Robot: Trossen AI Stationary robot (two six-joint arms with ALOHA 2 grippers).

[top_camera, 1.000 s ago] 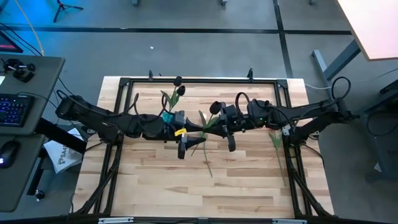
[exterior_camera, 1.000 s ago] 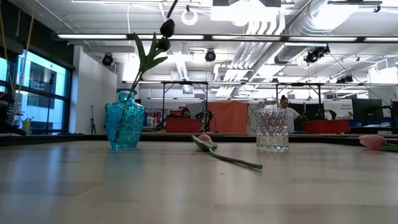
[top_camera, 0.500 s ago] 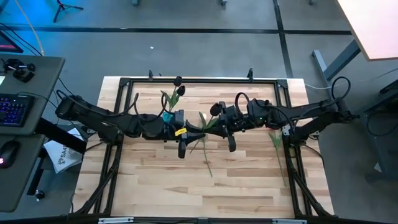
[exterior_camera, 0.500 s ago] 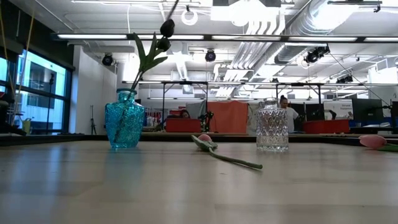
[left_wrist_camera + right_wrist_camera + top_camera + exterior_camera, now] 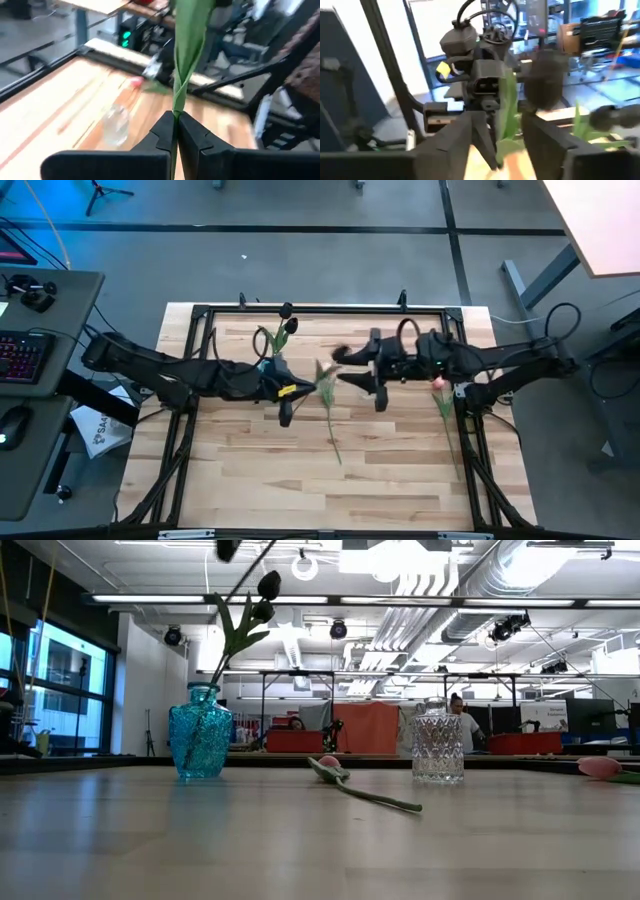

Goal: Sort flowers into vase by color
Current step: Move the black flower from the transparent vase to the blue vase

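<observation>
My left gripper [image 5: 175, 131], over the table's middle [image 5: 287, 408], is shut on a dark-headed tulip [image 5: 547, 80]. The tulip's green leaf [image 5: 187, 35] stands out past the fingers. My right gripper [image 5: 505, 135] is open and empty, just right of that tulip [image 5: 372, 385] and facing my left gripper. Two other dark tulips stand with their stems in the blue vase [image 5: 200, 732]. One pink tulip [image 5: 330, 764] lies on the table in the middle. The other pink tulip [image 5: 600, 767] lies at the right [image 5: 438, 385]. The clear vase [image 5: 437, 745] holds no flower. My left gripper pinches the dark tulip's stem [image 5: 175, 116] between its two fingers, where the leaf wraps around it. The stem runs on forward past the fingertips, along the fingers. The tulip is lifted clear of the table, its head toward my right gripper.
The black frame rails [image 5: 300, 310] run along the table's far and side edges. The near half of the wooden table [image 5: 320, 490] carries nothing. People and red bins show in the room behind [image 5: 460, 720].
My right gripper has drawn back only a little, still close to the dark tulip's head. My left gripper has moved toward the far left with the tulip. The tulip's stem now shows at the top of the low view, near the blue vase.
</observation>
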